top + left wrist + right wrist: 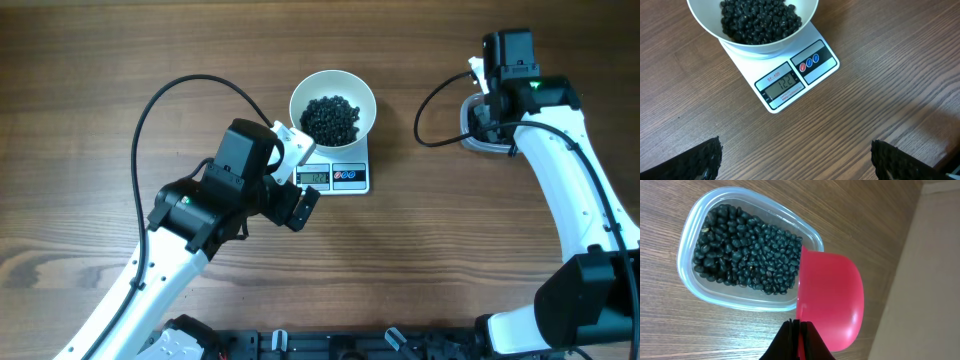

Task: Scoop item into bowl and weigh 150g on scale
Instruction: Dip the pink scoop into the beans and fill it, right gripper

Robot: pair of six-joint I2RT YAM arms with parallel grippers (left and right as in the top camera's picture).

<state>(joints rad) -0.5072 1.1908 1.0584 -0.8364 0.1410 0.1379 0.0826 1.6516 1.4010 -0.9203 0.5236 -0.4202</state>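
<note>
The white bowl [333, 92] stands on the small white scale [350, 178] and holds a heap of black beans, the item [331, 118]. In the left wrist view the bowl [765, 46], its beans [760, 20] and the scale [812, 62] lie ahead of my left gripper [800, 165]. It is open and empty above bare wood, near the scale's display side. My right gripper [797, 340] is shut on the handle of a red scoop [832, 295]. The scoop is turned on its side at the rim of a clear tub [690, 280] partly filled with beans [745, 250].
The clear tub [478, 140] sits at the far right of the table, mostly hidden under my right arm [560, 180]. A black cable [435, 110] loops between the scale and the tub. My left arm [190, 215] crosses the near left.
</note>
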